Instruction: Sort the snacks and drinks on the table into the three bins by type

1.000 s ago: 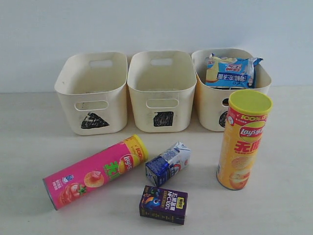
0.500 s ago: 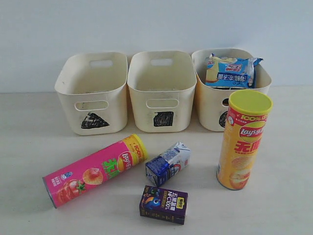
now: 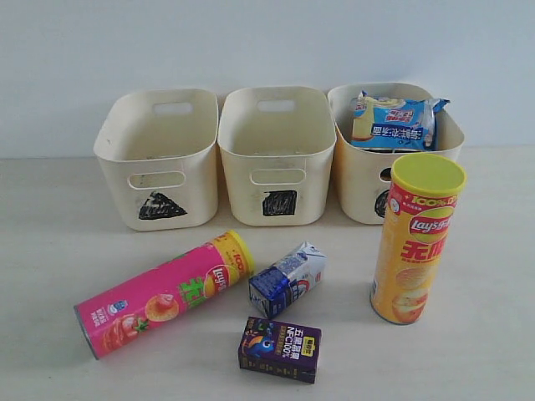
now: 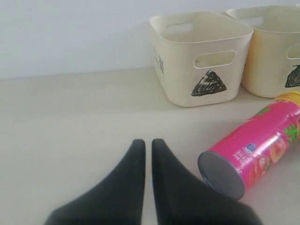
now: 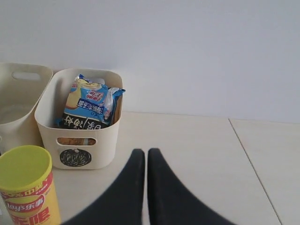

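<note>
left gripper (image 4: 144, 145) fingers pressed together, empty, near pink tube's base | right gripper (image 5: 142, 154) fingers together, empty | purple carton (image 3: 279, 349) nearest, on table (image 3: 485, 351) | blue-white carton (image 3: 287, 280) just behind it | pink tube (image 3: 163, 293) lying left | yellow tube (image 3: 416, 238) upright right | back row of 3: triangle bin (image 3: 196, 196), square bin (image 3: 242, 196), circle bin (image 3: 359, 188) holding blue-white bag (image 3: 394, 122)
</note>
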`<action>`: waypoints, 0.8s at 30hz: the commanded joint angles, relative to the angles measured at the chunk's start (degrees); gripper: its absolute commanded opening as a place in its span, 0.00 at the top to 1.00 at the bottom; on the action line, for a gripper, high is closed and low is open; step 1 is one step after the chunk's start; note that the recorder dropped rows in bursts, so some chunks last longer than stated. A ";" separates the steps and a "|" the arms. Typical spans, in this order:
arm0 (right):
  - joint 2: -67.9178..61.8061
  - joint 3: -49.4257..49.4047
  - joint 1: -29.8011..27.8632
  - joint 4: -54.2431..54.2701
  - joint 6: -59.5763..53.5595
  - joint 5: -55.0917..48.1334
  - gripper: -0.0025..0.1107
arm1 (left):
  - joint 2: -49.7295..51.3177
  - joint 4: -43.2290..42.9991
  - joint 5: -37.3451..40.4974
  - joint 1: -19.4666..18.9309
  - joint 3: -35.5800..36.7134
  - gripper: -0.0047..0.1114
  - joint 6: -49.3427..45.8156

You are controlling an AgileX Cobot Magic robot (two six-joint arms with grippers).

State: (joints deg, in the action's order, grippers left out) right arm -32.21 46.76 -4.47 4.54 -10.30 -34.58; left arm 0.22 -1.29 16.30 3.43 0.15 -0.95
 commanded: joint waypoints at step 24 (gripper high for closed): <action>28.08 -26.44 2.81 0.30 -0.71 7.69 0.98 | -0.22 -0.01 -0.24 0.11 -0.15 0.92 0.49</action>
State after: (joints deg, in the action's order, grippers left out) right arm -6.50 22.41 -1.82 4.87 -10.86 -28.49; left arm 0.22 -1.29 16.30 3.43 0.15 -0.95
